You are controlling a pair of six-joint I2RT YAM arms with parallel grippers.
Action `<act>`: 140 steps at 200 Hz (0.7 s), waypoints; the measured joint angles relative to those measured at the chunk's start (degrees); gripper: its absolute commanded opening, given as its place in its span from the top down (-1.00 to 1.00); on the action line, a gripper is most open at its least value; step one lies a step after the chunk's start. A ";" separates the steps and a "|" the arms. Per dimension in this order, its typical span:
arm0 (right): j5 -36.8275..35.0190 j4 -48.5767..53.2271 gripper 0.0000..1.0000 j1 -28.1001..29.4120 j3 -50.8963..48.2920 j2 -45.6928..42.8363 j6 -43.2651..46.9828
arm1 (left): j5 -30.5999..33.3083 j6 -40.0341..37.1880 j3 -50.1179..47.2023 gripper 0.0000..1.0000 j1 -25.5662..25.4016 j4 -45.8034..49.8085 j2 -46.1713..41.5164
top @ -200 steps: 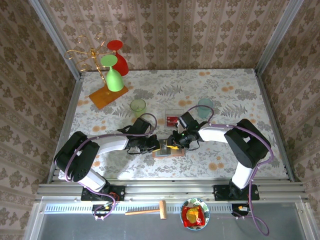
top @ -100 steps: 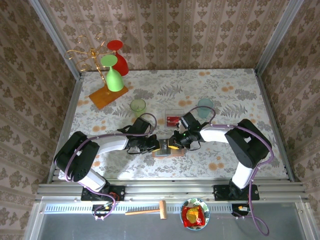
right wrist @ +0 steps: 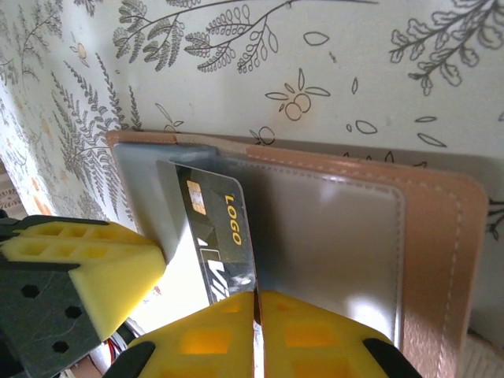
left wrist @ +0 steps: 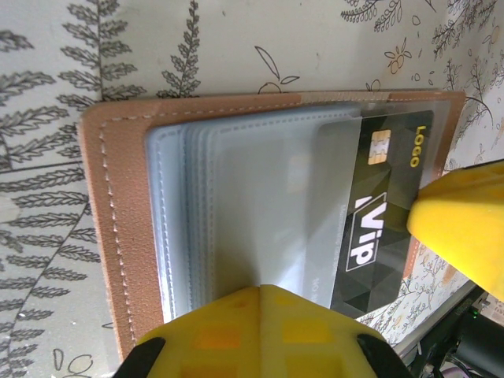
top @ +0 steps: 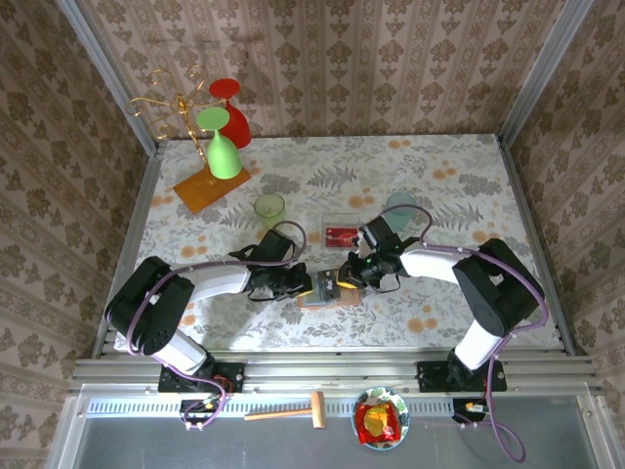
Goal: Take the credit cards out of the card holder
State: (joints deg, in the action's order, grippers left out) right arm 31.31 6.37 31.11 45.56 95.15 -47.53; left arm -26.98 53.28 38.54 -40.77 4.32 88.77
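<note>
Open card holder (left wrist: 118,220) lying flat on the floral surface (top: 459,186), near its front edge and between the two arms. The right gripper (right wrist: 256,319) was closed on the black credit card (left wrist: 374,236), whose edge ran between the two yellow pads (right wrist: 205,339). The card stood partly out of a grey-blue pocket on the half of the holder nearest the left gripper. Its chip and the words "LOGO" and "VIP" were uncovered, and its other end lay under the translucent sleeve. The left gripper (left wrist: 260,331) was fully closed, its yellow tip resting on the stacked pockets (left wrist: 236,213) of that same half. Whether it pinched any of them could not be told.

Just behind the holder, a clear box (top: 342,217) held a red card (top: 337,234). A green cup (top: 270,207) and a pale blue cup (top: 398,207) stood to either side of the box; their contents could not be made out. At the far left corner a gold rack (top: 166,112) on an orange base (top: 210,188) carried a red glass (top: 230,109) and a green glass (top: 222,147), both hanging bowl-down. Below the surface's front edge, a bowl (top: 382,418) held something red and yellow, with a wooden mallet (top: 288,412) to its left.
</note>
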 measured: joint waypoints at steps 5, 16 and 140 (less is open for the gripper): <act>-0.15 0.33 0.79 0.00 0.00 -0.39 0.15 | 0.02 0.00 0.00 0.88 0.00 0.00 0.00; -0.59 0.98 0.80 0.00 0.00 -1.16 0.70 | 0.02 0.00 0.00 0.88 0.00 0.00 0.00; -0.44 1.11 0.70 -0.04 -0.04 -3.19 0.37 | -0.02 0.00 -0.17 0.88 0.00 -0.24 0.00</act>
State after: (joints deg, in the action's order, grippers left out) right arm 30.87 7.49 31.07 45.52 91.96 -47.16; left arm -27.00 53.28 38.37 -40.77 4.08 88.77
